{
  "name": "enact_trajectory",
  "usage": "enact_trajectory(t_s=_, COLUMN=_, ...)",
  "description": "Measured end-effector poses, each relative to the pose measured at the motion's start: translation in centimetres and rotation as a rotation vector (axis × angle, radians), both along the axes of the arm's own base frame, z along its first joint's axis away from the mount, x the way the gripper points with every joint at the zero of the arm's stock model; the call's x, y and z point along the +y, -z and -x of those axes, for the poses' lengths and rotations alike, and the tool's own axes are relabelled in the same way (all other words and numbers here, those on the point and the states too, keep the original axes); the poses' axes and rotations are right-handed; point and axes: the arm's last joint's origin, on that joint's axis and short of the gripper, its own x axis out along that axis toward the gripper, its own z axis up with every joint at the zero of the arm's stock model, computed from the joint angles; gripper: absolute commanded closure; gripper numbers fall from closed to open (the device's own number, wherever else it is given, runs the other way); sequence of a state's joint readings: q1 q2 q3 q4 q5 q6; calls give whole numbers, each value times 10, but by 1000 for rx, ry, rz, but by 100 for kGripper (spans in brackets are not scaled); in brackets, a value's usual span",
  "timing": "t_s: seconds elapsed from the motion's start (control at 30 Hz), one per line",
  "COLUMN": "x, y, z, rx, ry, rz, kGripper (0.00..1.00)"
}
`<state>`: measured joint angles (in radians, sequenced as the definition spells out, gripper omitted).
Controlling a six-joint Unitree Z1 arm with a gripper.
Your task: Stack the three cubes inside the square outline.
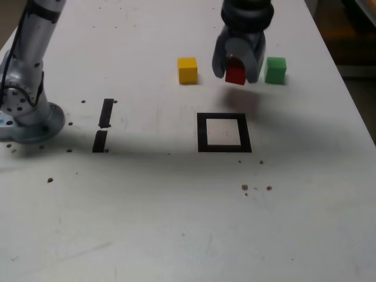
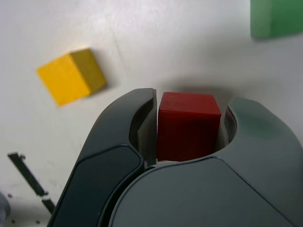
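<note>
Red cube partly hidden between the fingers of the hand, gripped on both sides, toward the worktop's far edge. Green cube just beside; cut off in wrist view. Yellow cube near. Square outline empty, nearer mid-worktop.

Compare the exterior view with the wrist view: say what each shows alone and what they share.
Exterior only: the square outline, empty.
Wrist only: the close look at the hand's fingers flanking the red cube.
Both: the red cube in the hand, the yellow cube, the green cube, the tape strips, and the arm's base, just its edge in the wrist view.
</note>
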<state>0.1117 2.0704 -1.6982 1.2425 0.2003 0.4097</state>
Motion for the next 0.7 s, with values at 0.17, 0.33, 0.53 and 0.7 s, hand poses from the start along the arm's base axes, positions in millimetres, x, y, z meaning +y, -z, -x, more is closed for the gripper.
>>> enact_trajectory(t_s=0.17, x=-37, y=-30, z=26, rx=-27, ry=-52, rz=-9, kGripper=72)
enact_trajectory(t_s=0.33, x=-65, y=-21, z=39, rx=-4, ry=-138, rz=22, kGripper=72)
enact_trajectory(t_s=0.53, x=-77, y=-1, z=43, rx=15, ry=-226, rz=91, kGripper=72)
enact_trajectory(t_s=0.7, x=-80, y=10, z=47, rx=19, ry=-278, rz=91, kGripper=72)
